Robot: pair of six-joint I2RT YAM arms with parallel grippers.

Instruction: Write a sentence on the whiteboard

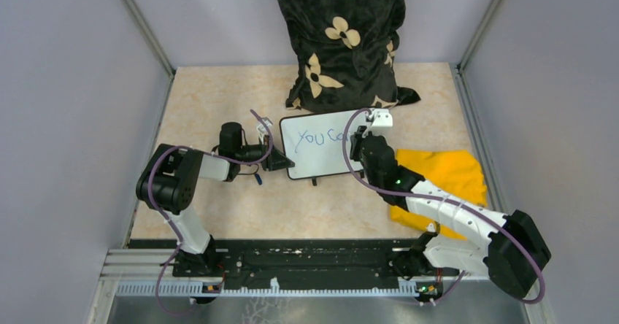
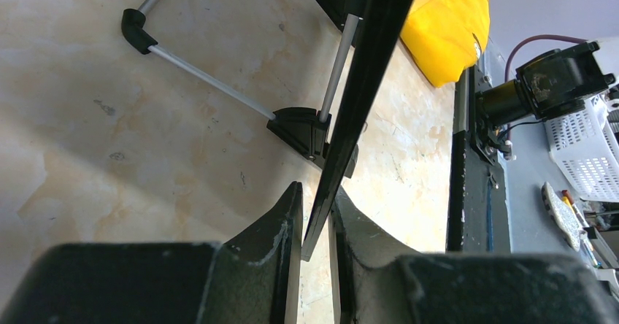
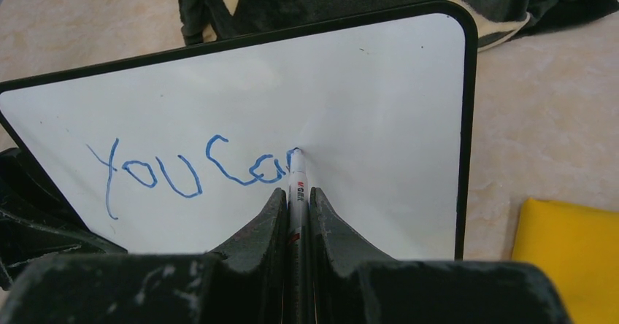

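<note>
Blue sentence (image 3: 190,171) "You ca" on whiteboard (image 3: 379,105); marker (image 3: 298,185) tip touching surface

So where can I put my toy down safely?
Free: table between whiteboard and base rail, and far-left beside the flowered cloth. Crowded: left end effector and right end effector at the whiteboard, yellow cloth beside it.

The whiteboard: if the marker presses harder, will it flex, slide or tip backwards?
Probably stiff: the whiteboard shows no bowing where the marker presses it. Likely light and tippy, since it is propped on a thin wire stand. The left tool, clamped on its edge, should stop it sliding or tipping.
</note>
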